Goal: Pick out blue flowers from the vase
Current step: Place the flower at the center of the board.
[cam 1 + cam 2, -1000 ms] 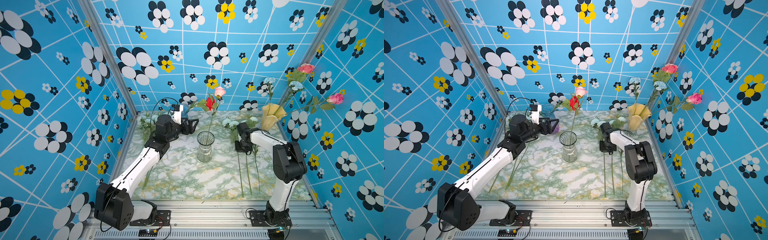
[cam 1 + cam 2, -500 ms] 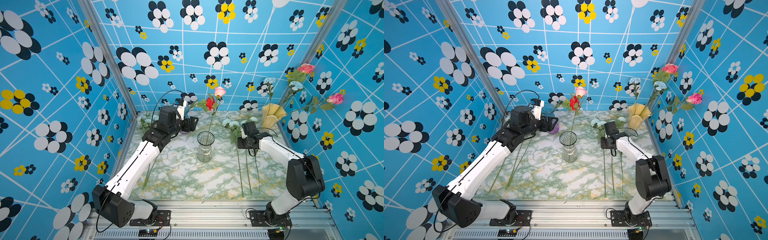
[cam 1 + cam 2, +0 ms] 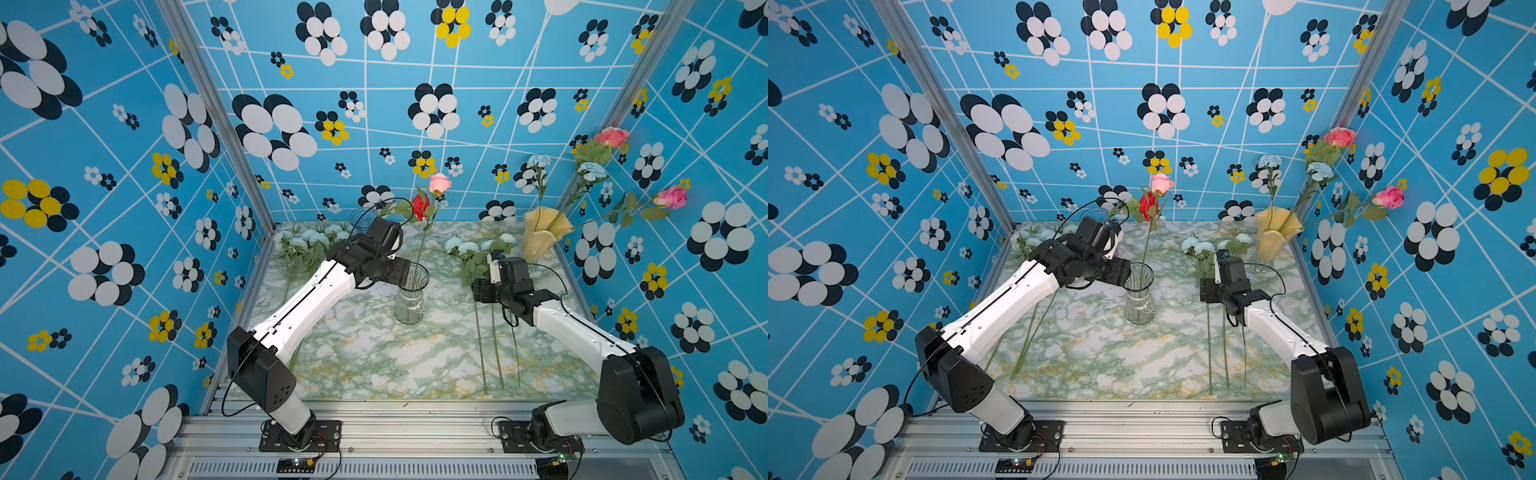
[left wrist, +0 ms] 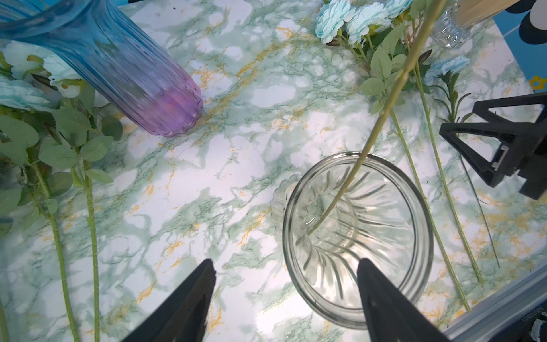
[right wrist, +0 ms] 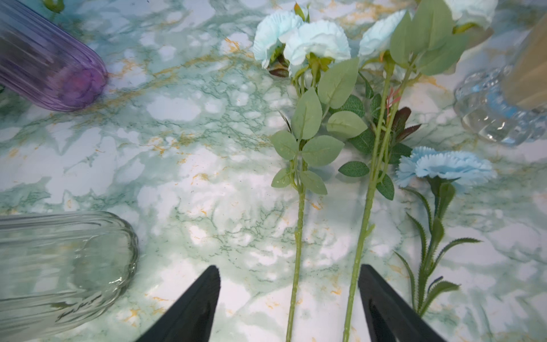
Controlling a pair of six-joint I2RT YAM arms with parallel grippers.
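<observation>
Danger was at the clear ribbed glass vase [image 3: 409, 307]: open left fingers [image 4: 189, 302] by its rim could tip it; right fingers [image 5: 192, 305] hung open.

We log three blue flowers [image 5: 318, 44] flat on the marble top [image 5: 192, 165] ahead of the right gripper [image 5: 288, 268]. Their pale aqua ruffled heads lie farthest from it, and two of the parallel leafy stems run beneath its spread fingers. A second blue cluster [image 3: 309, 239] lies to the left of the left gripper [image 4: 286, 261]. Two blue carnations [image 3: 539, 160] stand in the yellow vase [image 3: 544, 230], beyond the right gripper.
</observation>
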